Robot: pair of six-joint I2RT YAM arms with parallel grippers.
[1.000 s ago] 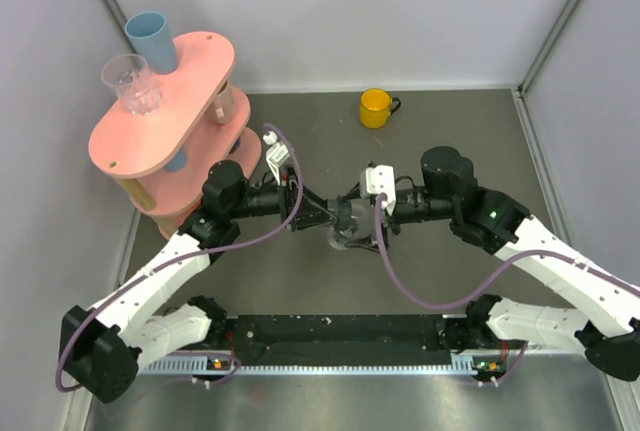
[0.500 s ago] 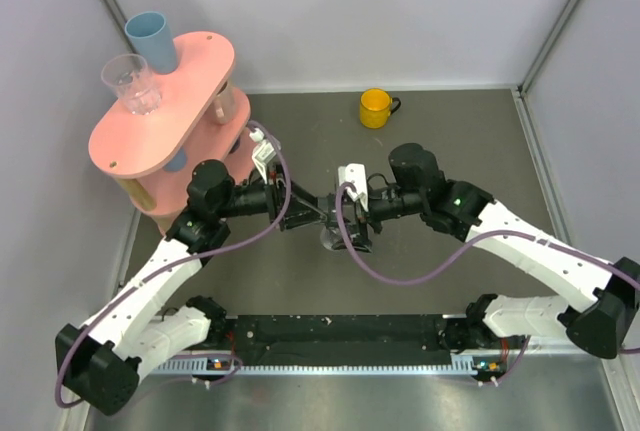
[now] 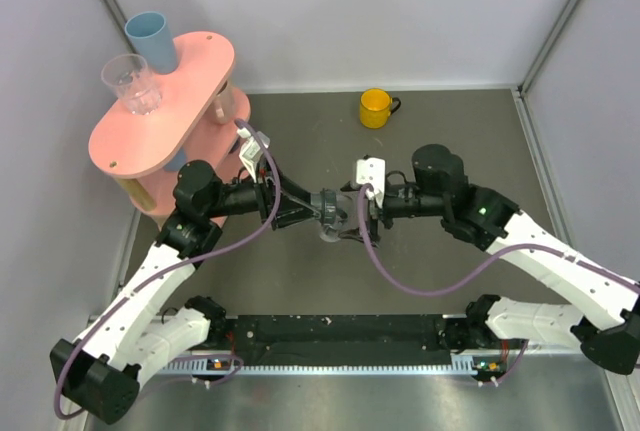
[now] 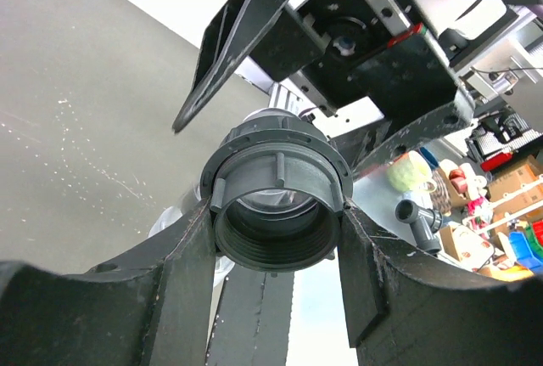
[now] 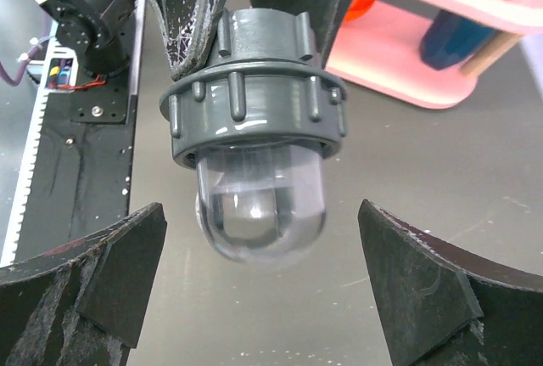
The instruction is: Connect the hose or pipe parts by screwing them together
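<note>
The pipe parts are joined into one fitting [image 3: 328, 213], held above the table at centre. It has a grey ribbed collar [image 5: 254, 103] with a clear dome [image 5: 259, 205] on its end. My left gripper [image 3: 318, 207] is shut on the collar; in its wrist view the threaded collar mouth [image 4: 276, 213] sits between the two fingers [image 4: 182, 281]. The left fingers also reach in from the top [image 5: 187, 9] of the right wrist view. My right gripper [image 3: 347, 219] faces the dome end and is open. Its fingers [image 5: 93, 273] stand wide on both sides of the dome, touching nothing.
A pink tiered stand [image 3: 160, 116] at the left carries a blue cup [image 3: 152, 39] and a clear glass [image 3: 131, 82], close behind my left arm. A yellow mug [image 3: 376, 107] stands at the back centre. A black rail [image 3: 340, 329] runs along the near edge between the arm bases.
The right gripper has opened wider and drawn back to the right, off the dome. The left arm has carried the fitting slightly left and back.
</note>
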